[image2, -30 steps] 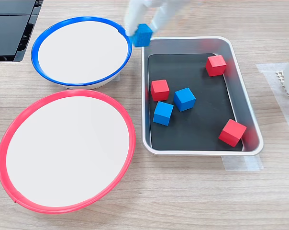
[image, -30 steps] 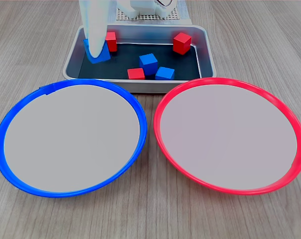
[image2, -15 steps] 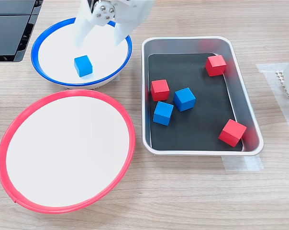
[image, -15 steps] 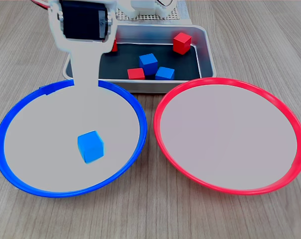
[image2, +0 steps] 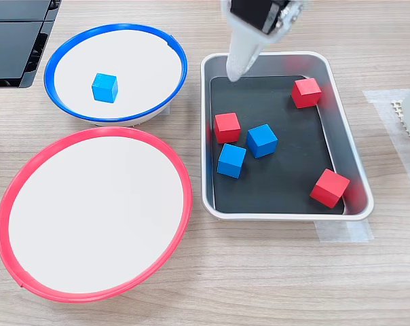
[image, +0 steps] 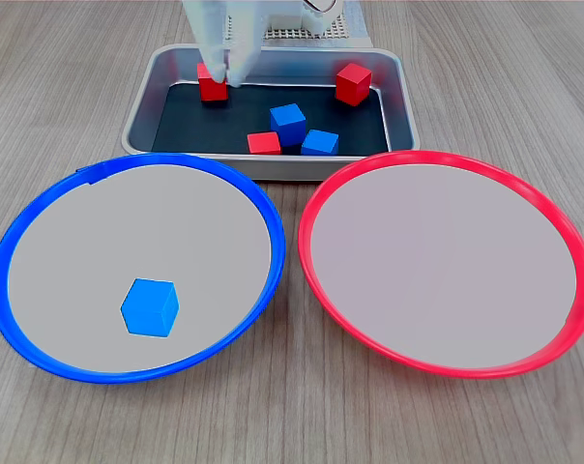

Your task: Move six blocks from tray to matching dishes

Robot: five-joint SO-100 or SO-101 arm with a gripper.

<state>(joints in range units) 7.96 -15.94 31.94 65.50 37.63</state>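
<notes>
In both exterior views, 1 blue cube (image: 150, 307) lay in the blue-rimmed dish (image2: 172, 56). 5 cubes sat in the tray (image2: 286, 214) — the gripper (image2: 233, 71) hovered at its 10 o'clock corner, jaw state unclear.

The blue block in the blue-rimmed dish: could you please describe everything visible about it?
The blue block is a small matte bright-blue cube, intact, lying alone on the pale grey floor of the blue-rimmed dish, turned corner-on in the first exterior view. Nothing else touches it; the gripper is away over the tray.
</notes>
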